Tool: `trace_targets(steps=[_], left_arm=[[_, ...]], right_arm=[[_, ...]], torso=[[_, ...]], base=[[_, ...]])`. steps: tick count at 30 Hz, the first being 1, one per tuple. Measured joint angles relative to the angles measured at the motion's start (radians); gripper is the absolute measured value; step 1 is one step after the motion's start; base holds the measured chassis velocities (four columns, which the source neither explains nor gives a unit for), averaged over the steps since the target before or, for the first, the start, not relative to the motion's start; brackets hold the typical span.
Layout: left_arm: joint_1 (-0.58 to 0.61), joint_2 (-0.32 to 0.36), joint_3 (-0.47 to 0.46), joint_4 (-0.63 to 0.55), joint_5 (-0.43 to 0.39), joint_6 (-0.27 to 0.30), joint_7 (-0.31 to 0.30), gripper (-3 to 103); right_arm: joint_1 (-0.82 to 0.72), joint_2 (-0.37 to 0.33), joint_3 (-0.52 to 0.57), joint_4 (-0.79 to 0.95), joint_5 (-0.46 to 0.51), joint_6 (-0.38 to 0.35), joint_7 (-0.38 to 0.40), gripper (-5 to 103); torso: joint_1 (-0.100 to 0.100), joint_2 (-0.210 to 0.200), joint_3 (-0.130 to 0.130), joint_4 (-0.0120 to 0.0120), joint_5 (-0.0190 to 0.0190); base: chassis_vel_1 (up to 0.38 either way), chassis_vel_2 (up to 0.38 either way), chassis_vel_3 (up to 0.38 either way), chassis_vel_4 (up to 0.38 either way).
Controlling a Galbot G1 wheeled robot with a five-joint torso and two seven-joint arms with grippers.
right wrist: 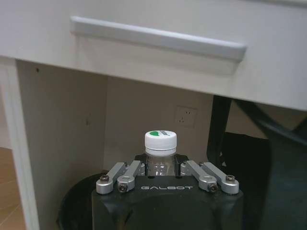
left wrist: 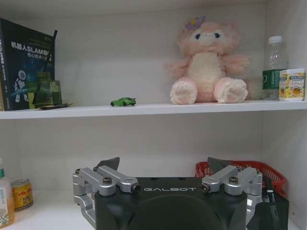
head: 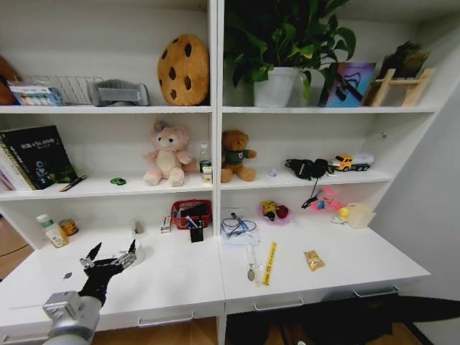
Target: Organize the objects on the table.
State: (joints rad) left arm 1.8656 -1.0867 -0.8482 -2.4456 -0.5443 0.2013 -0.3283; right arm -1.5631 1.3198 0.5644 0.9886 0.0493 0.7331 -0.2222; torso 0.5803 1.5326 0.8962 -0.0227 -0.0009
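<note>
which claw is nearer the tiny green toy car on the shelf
Left. The open left claw hovers over the desk just below the tiny green toy car; the right claw sits under the desk, holding a bottle.

My left arm [head: 70, 316] shows a grey cylindrical wrist joint feeding a black hand; left gripper [left wrist: 163, 167]: black housing lettered GALBOT in white, silver linkage bars with dark screws, black fingertips; right gripper [right wrist: 160, 165] carries the same lettering, links, screws.
</note>
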Motion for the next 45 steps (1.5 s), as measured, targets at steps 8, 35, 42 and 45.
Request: trace_targets(steps=[8, 35, 42, 45], left_arm=[[0.0, 0.0, 0.0, 0.0, 0.0, 0.0, 0.0, 100], [0.0, 0.0, 0.0, 0.0, 0.0, 0.0, 0.0, 100], [0.0, 0.0, 0.0, 0.0, 0.0, 0.0, 0.0, 100], [0.0, 0.0, 0.0, 0.0, 0.0, 0.0, 0.0, 100]], right_arm=[[0.222, 0.1, 0.007, -0.224, -0.135, 0.003, 0.013, 27], [0.438, 0.187, 0.014, -0.396, -0.256, -0.052, 0.06, 62], [0.38, 0.164, 0.013, -0.357, -0.256, -0.027, 0.072, 84], [0.308, 0.144, 0.011, -0.302, -0.261, 0.015, 0.087, 98]], torso=[[0.0, 0.0, 0.0, 0.0, 0.0014], [0.0, 0.0, 0.0, 0.0001, 0.0008], [0.0, 0.0, 0.0, 0.0002, 0.0009], [0.0, 0.0, 0.0, 0.0, 0.001]], base=[[0.0, 0.0, 0.0, 0.0], [0.0, 0.0, 0.0, 0.0], [0.0, 0.0, 0.0, 0.0], [0.0, 0.0, 0.0, 0.0]])
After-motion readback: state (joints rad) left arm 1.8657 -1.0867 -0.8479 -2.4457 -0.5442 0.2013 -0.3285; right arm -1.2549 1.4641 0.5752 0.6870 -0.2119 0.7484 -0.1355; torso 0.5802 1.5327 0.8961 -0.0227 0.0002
